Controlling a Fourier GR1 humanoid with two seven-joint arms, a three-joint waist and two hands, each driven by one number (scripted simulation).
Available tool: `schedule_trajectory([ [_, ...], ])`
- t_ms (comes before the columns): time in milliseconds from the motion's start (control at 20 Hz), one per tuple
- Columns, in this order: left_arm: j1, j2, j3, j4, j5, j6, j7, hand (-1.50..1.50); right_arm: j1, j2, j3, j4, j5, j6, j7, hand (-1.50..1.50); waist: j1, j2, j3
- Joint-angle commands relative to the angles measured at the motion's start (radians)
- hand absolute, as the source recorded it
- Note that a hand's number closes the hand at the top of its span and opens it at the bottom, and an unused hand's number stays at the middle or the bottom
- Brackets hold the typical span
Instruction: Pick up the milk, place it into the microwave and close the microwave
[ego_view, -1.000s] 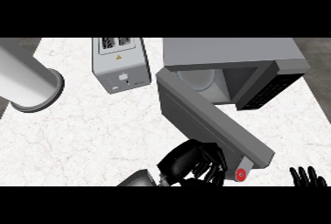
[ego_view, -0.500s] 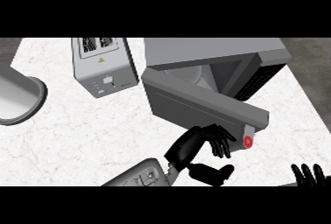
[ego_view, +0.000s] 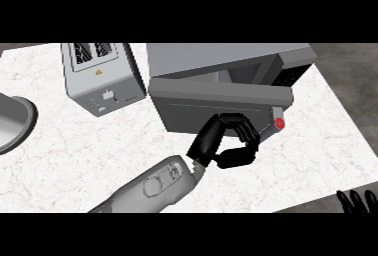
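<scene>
A: Where is the left hand (ego_view: 214, 137)?

B: On the front of the microwave (ego_view: 221, 60) door (ego_view: 214, 97). Its fingers (ego_view: 247, 132) are curled in on themselves, knuckles touching the door's lower part, and the thumb (ego_view: 236, 159) is bent under them. They hold nothing.

A: What lies around the fingers?

B: Just right of them is the red button (ego_view: 280, 123), at the door's corner. The door's panel runs above them. Below them and to the left, the grey forearm slants down across the white counter (ego_view: 66, 155).

A: Is the door to?

B: Not quite. It sits slightly askew to the body, and a dark gap shows beyond its far edge, well above the fingers.

A: And the milk?

B: I cannot tell. The door covers nearly all the opening, and the gap is too dark to read.

A: The right hand (ego_view: 358, 200)?

B: Only its fingers show, straight and a little apart, at the lower right edge, well apart from the left hand's fingers and touching nothing.

A: Anything else?

B: A toaster (ego_view: 100, 75) stands far up and left of the curled fingers, just beside the microwave.
</scene>
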Motion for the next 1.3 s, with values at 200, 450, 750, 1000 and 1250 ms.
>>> schedule_trajectory([
  [200,-0.118,-0.005,0.077,0.099,0.151,0.012,-0.093,1.50,0.015,-0.030,0.032,-0.075,-0.040,0.047,0.029,-1.50,-0.060,0.020,0.000],
  [450,-0.176,-0.005,0.105,0.174,0.207,0.017,-0.126,1.50,0.033,-0.055,0.018,-0.110,-0.074,0.057,0.049,-1.50,-0.092,0.026,0.001],
  [750,-0.224,-0.005,0.128,0.238,0.262,0.003,-0.166,1.50,0.049,-0.075,0.014,-0.159,-0.102,0.061,0.072,-1.50,-0.114,0.034,0.001],
  [1000,-0.228,-0.004,0.113,0.249,0.288,0.017,-0.203,1.50,0.048,-0.091,0.013,-0.174,-0.126,0.079,0.079,-1.50,-0.121,0.035,0.004],
  [1250,-0.229,-0.004,0.108,0.268,0.316,0.015,-0.229,1.50,0.051,-0.108,0.007,-0.191,-0.148,0.086,0.094,-1.50,-0.123,0.042,0.004],
])
